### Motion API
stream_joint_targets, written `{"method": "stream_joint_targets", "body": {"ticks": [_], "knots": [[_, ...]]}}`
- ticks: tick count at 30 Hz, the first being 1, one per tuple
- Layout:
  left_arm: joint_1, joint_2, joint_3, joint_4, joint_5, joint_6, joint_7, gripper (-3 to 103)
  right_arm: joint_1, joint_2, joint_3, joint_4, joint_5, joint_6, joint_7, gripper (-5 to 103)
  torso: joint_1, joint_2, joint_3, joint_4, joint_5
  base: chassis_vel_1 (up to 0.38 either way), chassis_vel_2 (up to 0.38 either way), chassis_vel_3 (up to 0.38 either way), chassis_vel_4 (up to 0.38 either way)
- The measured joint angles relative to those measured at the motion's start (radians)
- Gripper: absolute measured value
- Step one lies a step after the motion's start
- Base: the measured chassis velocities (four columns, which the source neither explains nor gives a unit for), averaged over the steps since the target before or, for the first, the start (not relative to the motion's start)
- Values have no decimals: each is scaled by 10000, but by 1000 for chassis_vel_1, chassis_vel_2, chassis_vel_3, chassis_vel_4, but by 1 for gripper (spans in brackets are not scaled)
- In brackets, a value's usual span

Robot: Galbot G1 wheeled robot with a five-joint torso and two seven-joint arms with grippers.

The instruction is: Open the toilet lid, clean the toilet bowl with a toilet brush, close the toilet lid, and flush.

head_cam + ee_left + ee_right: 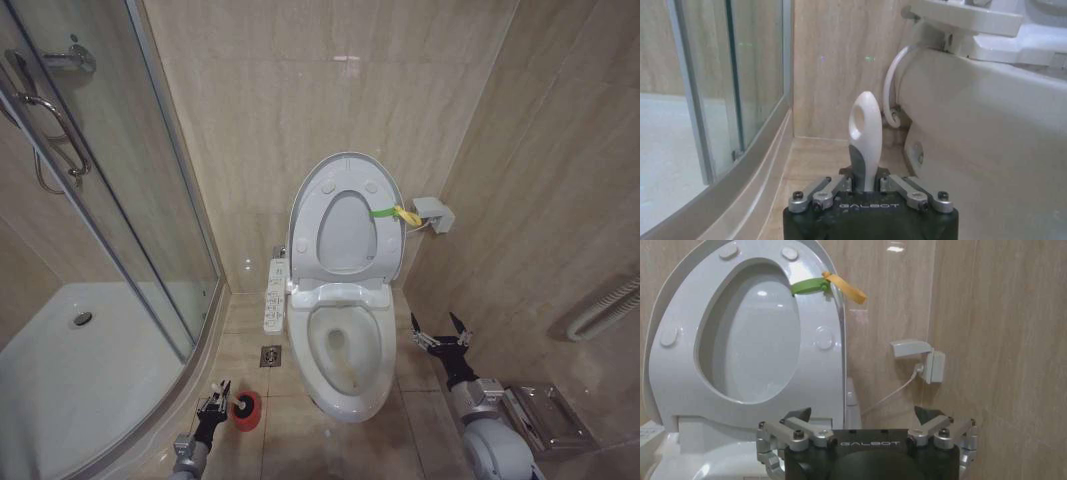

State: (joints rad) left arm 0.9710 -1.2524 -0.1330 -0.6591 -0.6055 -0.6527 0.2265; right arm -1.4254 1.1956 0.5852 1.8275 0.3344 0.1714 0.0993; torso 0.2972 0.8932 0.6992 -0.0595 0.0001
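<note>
The toilet lid (345, 236) stands raised against the back wall with the ring seat up in front of it, a yellow-green strap (393, 212) at its edge. Below, the toilet bowl (348, 345) lies uncovered. The toilet brush sits with its black head (241, 404) in a red cup on the floor, left of the bowl. My left gripper (217, 398) is shut on the brush's pale handle (865, 130), close beside the bowl's side. My right gripper (440, 335) hangs open to the right of the bowl, holding nothing. The right wrist view faces the raised lid (750, 340) and strap (815, 285) past the right gripper (863, 412).
A curved glass shower enclosure (110, 220) and its white tray (70, 370) take up the left. A button panel (275, 295) juts from the bowl's left side, with a floor drain (271, 356) below it. A wall box (433, 213) and a metal holder (545, 415) are on the right.
</note>
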Motion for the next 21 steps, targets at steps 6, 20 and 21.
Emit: {"method": "stream_joint_targets", "body": {"ticks": [6, 20, 21], "knots": [[74, 11, -36, -88, 14, 24, 37, 24, 0, 0, 0, 0, 0, 0, 0, 100, 0, 0, 0, 0, -2, 0, 0, 0, 0], [399, 205, -76, -731, -3, 80, -11, 78, 0, 0, 0, 0, 0, 0, 0, 100, -1, 0, 0, -1, -1, 0, 0, 0, 0], [528, 265, -69, -1007, 0, 85, -76, 78, 0, 0, 0, 0, 0, 0, 0, 100, -1, 0, 0, -1, -1, 0, 0, 0, 0]]}}
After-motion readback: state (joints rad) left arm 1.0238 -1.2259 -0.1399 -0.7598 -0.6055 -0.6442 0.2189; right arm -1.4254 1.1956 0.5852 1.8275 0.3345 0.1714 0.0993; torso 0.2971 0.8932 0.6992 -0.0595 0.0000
